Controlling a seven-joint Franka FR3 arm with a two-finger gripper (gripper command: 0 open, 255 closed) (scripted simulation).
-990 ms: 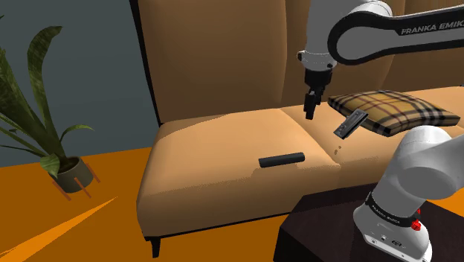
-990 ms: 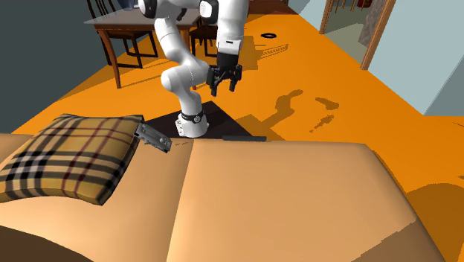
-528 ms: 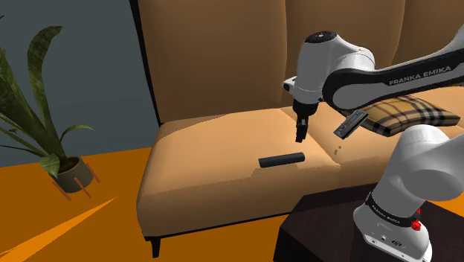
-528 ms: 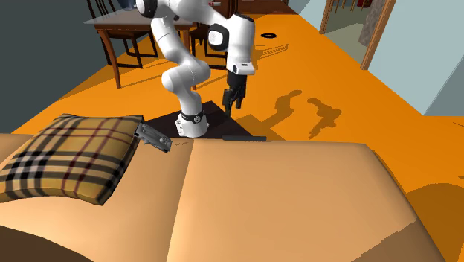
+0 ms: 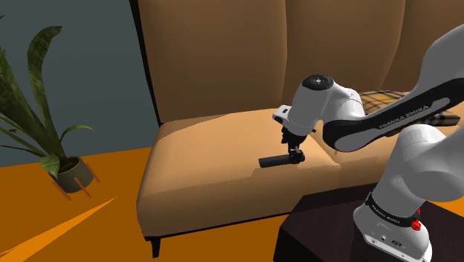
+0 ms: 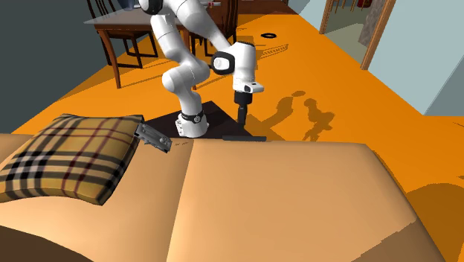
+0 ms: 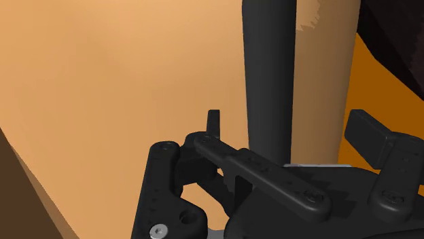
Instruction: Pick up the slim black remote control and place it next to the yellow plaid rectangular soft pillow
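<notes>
The remote (image 5: 274,161) is black, the sofa (image 5: 208,149) tan, the pillow (image 6: 63,158) yellow plaid with black and seemingly reddish lines.

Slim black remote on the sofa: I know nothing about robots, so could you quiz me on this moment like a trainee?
1. True or false: the fingers are clamped shut on the slim black remote.
2. What sits at the plaid pillow's corner? A) a grey remote B) a mug C) a book
3. Fill in: the slim black remote lies on the tan ___.
Key: 1 false, they stand open on either side of it. 2 A. 3 sofa.
</notes>
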